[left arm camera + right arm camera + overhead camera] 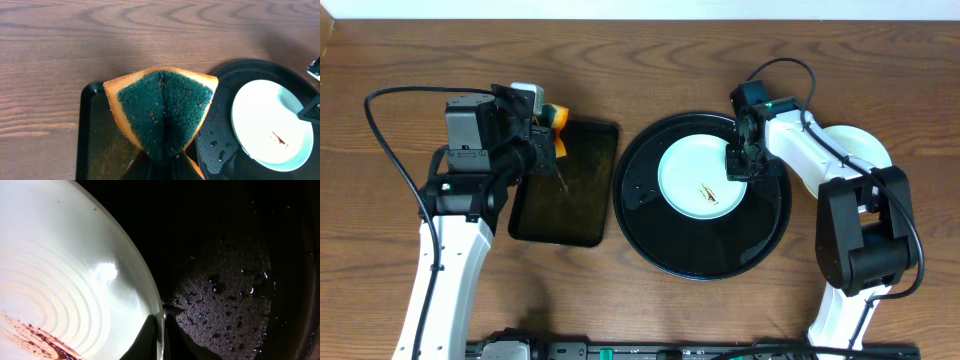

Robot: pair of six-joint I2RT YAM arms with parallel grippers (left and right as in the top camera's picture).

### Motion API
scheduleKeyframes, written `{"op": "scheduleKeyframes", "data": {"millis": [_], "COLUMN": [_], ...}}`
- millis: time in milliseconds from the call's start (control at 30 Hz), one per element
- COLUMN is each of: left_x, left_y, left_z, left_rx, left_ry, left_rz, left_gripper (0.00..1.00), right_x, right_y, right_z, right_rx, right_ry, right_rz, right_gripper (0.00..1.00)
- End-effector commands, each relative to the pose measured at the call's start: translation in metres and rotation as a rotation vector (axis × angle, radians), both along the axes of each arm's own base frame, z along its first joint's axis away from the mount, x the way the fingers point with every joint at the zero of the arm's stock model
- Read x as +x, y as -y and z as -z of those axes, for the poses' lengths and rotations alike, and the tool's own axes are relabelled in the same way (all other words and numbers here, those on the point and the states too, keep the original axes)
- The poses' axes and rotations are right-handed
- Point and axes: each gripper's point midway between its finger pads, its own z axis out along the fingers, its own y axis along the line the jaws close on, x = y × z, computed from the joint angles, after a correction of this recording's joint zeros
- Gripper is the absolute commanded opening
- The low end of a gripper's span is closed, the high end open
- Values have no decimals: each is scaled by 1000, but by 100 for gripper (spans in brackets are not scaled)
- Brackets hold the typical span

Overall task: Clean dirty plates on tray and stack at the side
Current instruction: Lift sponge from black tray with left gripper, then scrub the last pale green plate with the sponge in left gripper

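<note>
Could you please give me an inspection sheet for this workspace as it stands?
Surface: wooden table, brown grain.
Job's things: smeared plate on the wet round tray; second plate beside it, under the right arm.
Clutter: small tray below the sponge.
Grippers: left gripper pinches the folded sponge; right gripper clamps the smeared plate's rim.
Cables: black cables loop beside both arms.
Surroundings: nothing seen.

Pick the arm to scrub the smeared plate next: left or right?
Left. The left gripper holds the sponge; the right gripper is busy pinching the plate at its rim.
</note>
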Motion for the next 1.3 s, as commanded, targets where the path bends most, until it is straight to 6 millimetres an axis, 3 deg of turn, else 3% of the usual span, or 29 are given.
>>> {"op": "scheduleKeyframes", "data": {"millis": [0, 500, 900, 967, 1100, 1267], "left_x": [0, -2, -12, -13, -15, -22], "left_y": [-3, -3, -1, 12, 49, 85], "left_z": [-5, 3, 81, 83, 67, 63], "left_rx": [14, -17, -163, -214, -335, -334], "left_ry": [25, -25, -391, -417, -398, -388], "left_rz": [-1, -30, -218, -165, 3, 116], "left_gripper": [7, 8, 7, 7, 7, 8], "right_x": [-1, 0, -6, -6, -12, -18], "right_y": [10, 7, -13, -16, -29, -47], "right_z": [-4, -4, -4, -4, -4, -4], "right_rx": [-49, -30, 59, 62, 93, 103], "right_ry": [14, 15, -10, -11, -24, -29], "right_rz": [4, 4, -10, -17, -40, -86], "right_gripper": [1, 1, 1, 1, 1, 1]}}
